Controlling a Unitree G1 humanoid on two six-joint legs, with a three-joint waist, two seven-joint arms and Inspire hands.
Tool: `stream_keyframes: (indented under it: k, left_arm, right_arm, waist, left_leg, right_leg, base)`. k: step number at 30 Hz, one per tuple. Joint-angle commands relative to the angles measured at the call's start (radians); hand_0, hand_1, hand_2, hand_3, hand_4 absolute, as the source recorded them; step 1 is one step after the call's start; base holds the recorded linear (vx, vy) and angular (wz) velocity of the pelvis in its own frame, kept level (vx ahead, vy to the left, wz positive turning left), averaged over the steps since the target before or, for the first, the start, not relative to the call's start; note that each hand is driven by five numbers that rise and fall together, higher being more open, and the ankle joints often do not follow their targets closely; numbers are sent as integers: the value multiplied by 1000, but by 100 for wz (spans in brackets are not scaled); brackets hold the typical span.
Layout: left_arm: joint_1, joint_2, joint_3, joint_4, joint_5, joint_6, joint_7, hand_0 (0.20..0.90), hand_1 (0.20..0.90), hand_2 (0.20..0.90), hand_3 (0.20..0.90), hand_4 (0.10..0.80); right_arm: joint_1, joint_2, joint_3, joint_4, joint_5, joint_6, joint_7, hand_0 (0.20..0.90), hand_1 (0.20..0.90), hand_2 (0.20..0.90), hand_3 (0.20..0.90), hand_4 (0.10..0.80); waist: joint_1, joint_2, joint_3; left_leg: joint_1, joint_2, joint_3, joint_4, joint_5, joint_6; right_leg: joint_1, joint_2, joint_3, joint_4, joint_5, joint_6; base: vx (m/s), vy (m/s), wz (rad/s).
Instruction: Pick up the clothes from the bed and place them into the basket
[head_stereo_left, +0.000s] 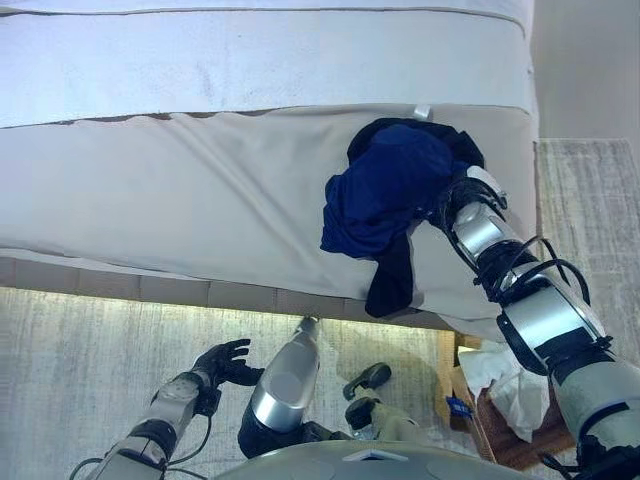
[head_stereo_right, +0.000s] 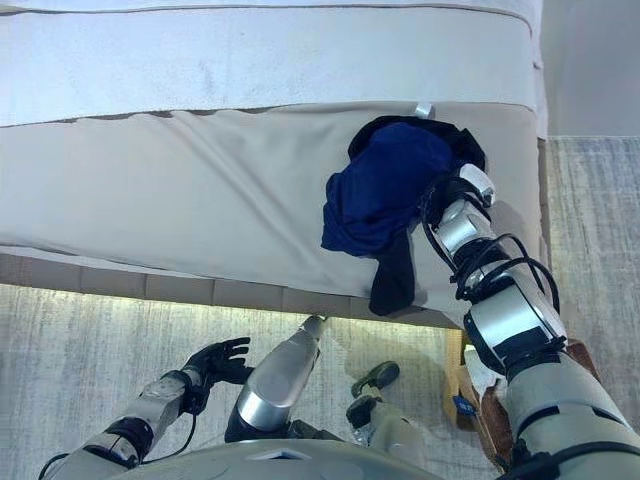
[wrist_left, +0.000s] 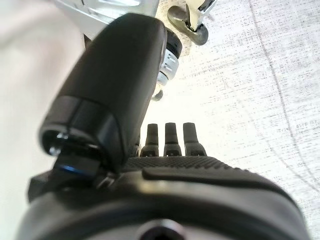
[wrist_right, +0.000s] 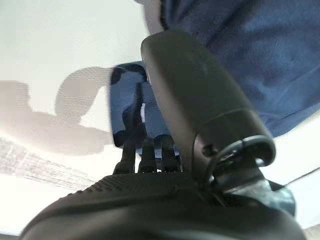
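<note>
A heap of dark blue clothes (head_stereo_left: 385, 190), with a black garment (head_stereo_left: 393, 280) trailing down from it, lies on the beige bed (head_stereo_left: 180, 200) near its right end. My right hand (wrist_right: 150, 200) reaches from the lower right to the heap's right side and is open just above the cloth; in the right wrist view a blue fold (wrist_right: 127, 100) hangs just past it. A brown basket (head_stereo_left: 515, 452) holding white cloth (head_stereo_left: 500, 375) stands on the floor at lower right, beside my right arm. My left hand (head_stereo_left: 225, 360) hangs open and empty low over the rug, in front of the bed.
The black garment droops over the bed's front edge (head_stereo_left: 150, 290). A grey rug (head_stereo_left: 90, 370) covers the floor before the bed and runs along its right end (head_stereo_left: 590, 200). A white cover (head_stereo_left: 250, 60) lies across the far side of the bed.
</note>
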Motion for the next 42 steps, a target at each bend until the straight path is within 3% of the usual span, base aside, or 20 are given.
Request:
stream_keyframes:
  k: [1,2,9,12,14,16,18,26,28,30,31,32,34,36,39,42]
  left_arm:
    - [21,8,-54,-13,-48,-47,-18,900,900,900,900,800]
    - [20,4,-54,-16,-51,-49,-18,900,900,900,900,800]
    - [47,-35,-57,-41,-73,-83,8,900,900,900,900,800]
    - [68,-51,-50,-22,-75,-112,22,900,900,900,900,800]
    - [77,-56,-42,-15,-73,-116,23,900,900,900,900,800]
    - [99,-64,-25,4,-65,-128,21,900,900,900,900,800]
    - [120,-70,-7,18,-50,-131,17,900,900,900,900,800]
    - [170,-69,23,57,15,-105,27,900,900,900,900,800]
    - [167,-67,32,62,35,-83,25,900,900,900,900,800]
    - [161,-63,43,62,51,-57,19,900,900,900,900,800]
    - [160,-60,55,59,56,-43,12,900,900,900,900,800]
    - [155,-48,66,50,45,-25,2,900,900,900,900,800]
    - [154,-36,63,39,26,-17,-1,900,900,900,900,800]
    - [146,-27,50,18,8,-7,-2,900,900,900,900,800]
    - [127,-35,24,11,18,-12,-4,900,900,900,900,800]
    - [111,-35,4,10,45,-19,-14,900,900,900,900,800]
  right_arm:
    - [-136,-40,34,-70,67,-64,-134,349,349,349,258,158]
    - [-136,-36,27,-82,109,-95,-168,300,300,300,200,100]
    - [-96,-4,-91,-418,173,-322,-392,300,300,300,200,100]
    - [-53,16,-175,-667,103,-452,-484,300,300,300,200,100]
    - [-33,17,-203,-767,81,-473,-500,300,300,300,200,100]
    - [5,6,-244,-909,5,-555,-559,300,300,300,200,100]
    - [37,-26,-275,-1011,-36,-583,-590,300,300,300,200,100]
    - [113,-166,-348,-1136,22,-576,-664,300,300,300,200,100]
    - [130,-183,-355,-1127,43,-554,-630,300,300,300,200,100]
    - [147,-199,-337,-1098,113,-504,-514,300,300,300,200,100]
    - [169,-205,-314,-1069,157,-443,-365,472,472,472,400,300]
    - [206,-233,-265,-1037,166,-346,-165,900,900,900,900,800]
    - [232,-264,-226,-1015,210,-299,-49,900,900,900,900,800]
    - [253,-264,-184,-917,140,-300,79,900,900,900,900,800]
    - [235,-213,-130,-793,90,-285,124,900,900,900,900,800]
    - [197,-145,-86,-661,50,-252,66,900,900,900,900,800]
  waist:
    - [-10,16,-8]
    - [-12,19,-6]
    - [-58,22,-1]
    - [-90,9,-17]
    - [-103,4,-29]
    - [-125,-2,-56]
    - [-143,-2,-85]
    - [-184,-28,-194]
    - [-193,-31,-216]
    - [-200,-34,-234]
    - [-207,-38,-244]
    - [-218,-45,-256]
    - [-222,-53,-259]
    - [-217,-69,-249]
    - [-190,-73,-228]
    - [-145,-68,-195]
  left_leg:
    - [-35,-27,-5,101,-158,67]
    - [-36,-27,-2,100,-157,68]
    - [-18,-18,35,75,-158,79]
    - [11,-7,60,55,-164,87]
    - [26,-4,70,46,-167,90]
    - [55,3,91,33,-175,95]
    - [69,6,113,27,-161,103]
    - [154,28,164,-21,-174,93]
    - [167,28,171,-23,-180,88]
    - [177,28,176,-15,-189,82]
    - [183,28,181,-12,-193,78]
    - [181,30,188,-4,-191,74]
    - [180,35,197,5,-192,74]
    - [174,39,198,33,-199,69]
    - [157,34,170,62,-199,69]
    - [138,22,121,89,-198,69]
  right_leg:
    - [-17,-3,30,151,-116,-54]
    - [-19,-5,31,152,-114,-53]
    - [-37,-11,67,148,-101,-45]
    - [-35,-8,95,143,-98,-41]
    - [-32,-5,106,139,-96,-38]
    - [-24,-1,124,131,-96,-31]
    - [-19,-2,123,118,-74,-28]
    - [35,22,150,69,-72,-16]
    - [43,23,152,62,-72,-16]
    - [51,24,156,53,-69,-16]
    - [51,25,160,51,-68,-17]
    - [50,27,163,44,-62,-20]
    - [53,30,166,40,-60,-25]
    - [62,36,161,51,-66,-35]
    - [73,32,138,65,-73,-43]
    - [93,26,104,91,-88,-52]
  base:
    - [20,88,4]
    - [15,85,3]
    - [15,62,-6]
    - [49,25,-15]
    - [64,24,-25]
    - [87,33,-38]
    - [23,64,-26]
    - [82,-64,-26]
    - [62,-64,-22]
    - [66,-35,-15]
    - [55,-41,-29]
    - [53,-52,-26]
    - [21,-58,-16]
    - [16,-53,-12]
    - [-1,-2,0]
    - [29,10,38]
